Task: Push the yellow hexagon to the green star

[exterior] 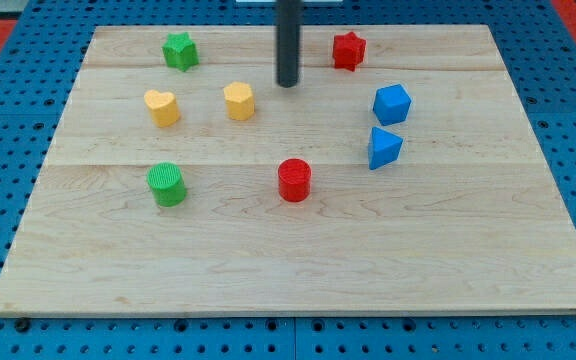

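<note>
Progress: the push is judged not yet begun in effect; the yellow hexagon point(239, 100) is seen well apart from the green star point(179, 50), with bare wood between them.
Remaining: the hexagon is to be driven up and toward the view's left until the star is reached.
Yellow hexagon: placed in the upper middle of the wooden board point(298, 270), just to the right of the yellow heart point(162, 107).
Green star: found near the board's top-left corner, above the heart.
My tip point(287, 84): seen just to the upper right of the hexagon, close but apart from it, no contact being shown.
Rod pose: held upright, entering from the view's top; the arm above is cut off.
Pincer: none is fitted, so nothing is grasped or released; only a bare rod is carried.
Next move (judgement): the tip would need to be brought to the hexagon's lower-right side, opposite the star.
Risk (judgement): the heart could be clipped if the push is aimed too low.
Other blocks: red star point(348, 49), blue cube point(392, 103), blue wedge-like block point(383, 148), red cylinder point(294, 180), green cylinder point(167, 184).
</note>
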{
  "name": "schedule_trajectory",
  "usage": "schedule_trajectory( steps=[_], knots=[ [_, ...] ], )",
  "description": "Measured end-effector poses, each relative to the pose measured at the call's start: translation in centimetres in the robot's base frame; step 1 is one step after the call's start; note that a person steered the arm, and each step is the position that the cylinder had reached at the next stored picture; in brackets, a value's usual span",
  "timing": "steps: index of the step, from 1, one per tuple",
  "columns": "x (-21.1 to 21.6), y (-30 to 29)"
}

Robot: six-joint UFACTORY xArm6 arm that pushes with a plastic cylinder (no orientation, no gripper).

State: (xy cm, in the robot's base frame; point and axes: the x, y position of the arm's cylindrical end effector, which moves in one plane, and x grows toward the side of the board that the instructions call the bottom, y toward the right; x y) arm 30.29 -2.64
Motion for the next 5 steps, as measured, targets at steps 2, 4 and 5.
schedule_trajectory(
  steps=[2,4,5],
  knots=[
    [1.8,-4.4],
    [10.7,-3.7],
    [9.3,-5.6]
  ],
)
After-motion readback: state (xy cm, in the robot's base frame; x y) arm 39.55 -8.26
